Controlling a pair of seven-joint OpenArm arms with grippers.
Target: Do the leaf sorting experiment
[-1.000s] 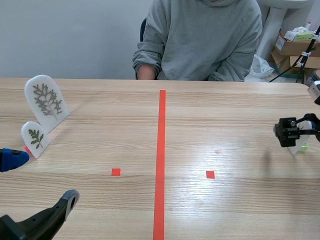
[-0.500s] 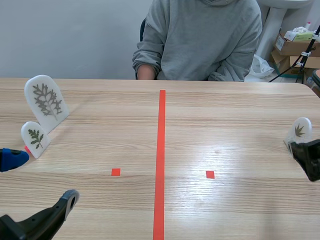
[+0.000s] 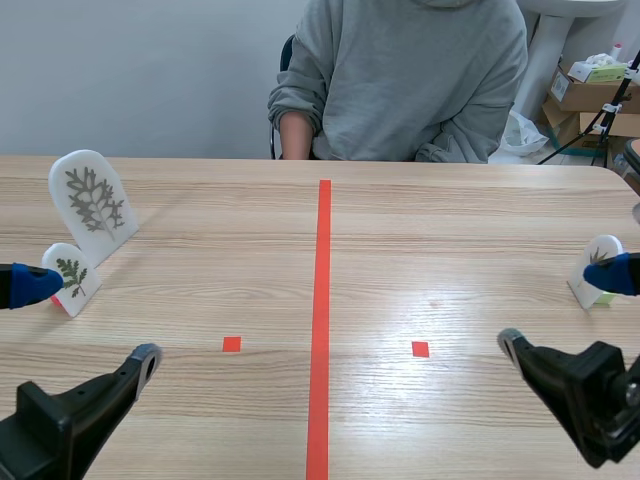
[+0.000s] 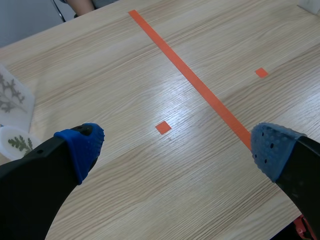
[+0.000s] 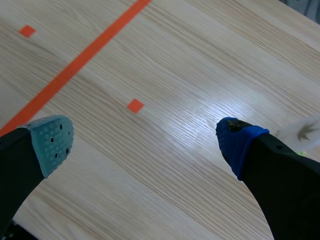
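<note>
Three leaf plaques, big plaque (image 3: pixel 93 205), small plaque (image 3: pixel 73 276), right-side plaque (image 3: pixel 603 247), left fingers (image 4: pixel 82 146), right fingers (image 5: pixel 240 141) both spread

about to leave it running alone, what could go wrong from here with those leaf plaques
1. The open left gripper has its blue pad in the air, clear of the small fern plaque, which stands upright on a narrow base. A sideways nudge could tip it.
2. The open right gripper has its blue pad in the air, clear of the right leaf plaque. A careless move might topple it.
</note>
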